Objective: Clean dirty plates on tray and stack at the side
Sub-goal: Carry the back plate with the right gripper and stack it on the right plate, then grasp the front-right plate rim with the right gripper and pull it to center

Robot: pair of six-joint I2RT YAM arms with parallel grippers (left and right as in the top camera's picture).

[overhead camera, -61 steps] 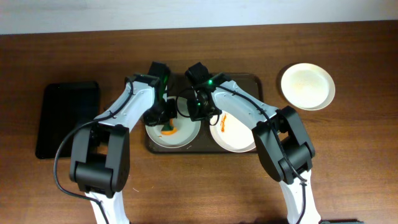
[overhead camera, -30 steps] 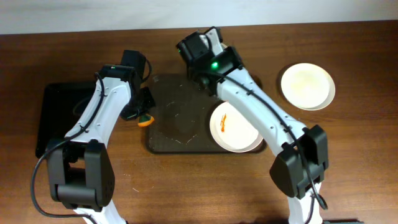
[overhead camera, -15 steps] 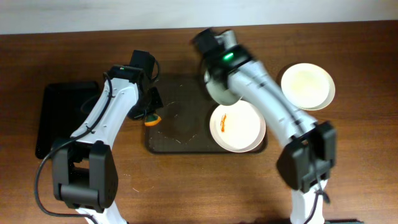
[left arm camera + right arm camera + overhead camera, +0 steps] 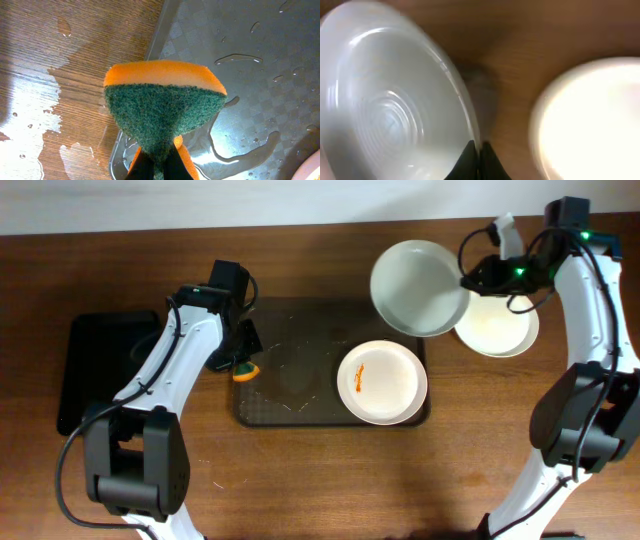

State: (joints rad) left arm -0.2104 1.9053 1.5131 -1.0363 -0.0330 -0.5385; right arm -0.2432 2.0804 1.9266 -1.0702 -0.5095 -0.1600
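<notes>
Wide wooden table (image 4: 300,480), and on it the big brown tray (image 4: 290,370), its bare left half beaded with water. One plate, the smeared plate (image 4: 382,382), lies on the tray's right half. A second, the side plate (image 4: 497,330), rests on the table just right of the tray.

The third, the carried plate (image 4: 420,287), is up in the air past the tray's far right corner, its edge overlapping the side plate from overhead. The right gripper (image 4: 478,277) has its fingers pinched on that plate's rim, and the wrist view shows them closed on the edge.

This looks like the stacking step: the plate needs carrying right, levelling, then lowering centred onto the side plate before release.

The left gripper (image 4: 236,360) hovers at the tray's left rim, clamped on the sponge (image 4: 165,107). The orange smear (image 4: 359,377) is likely its next job.
</notes>
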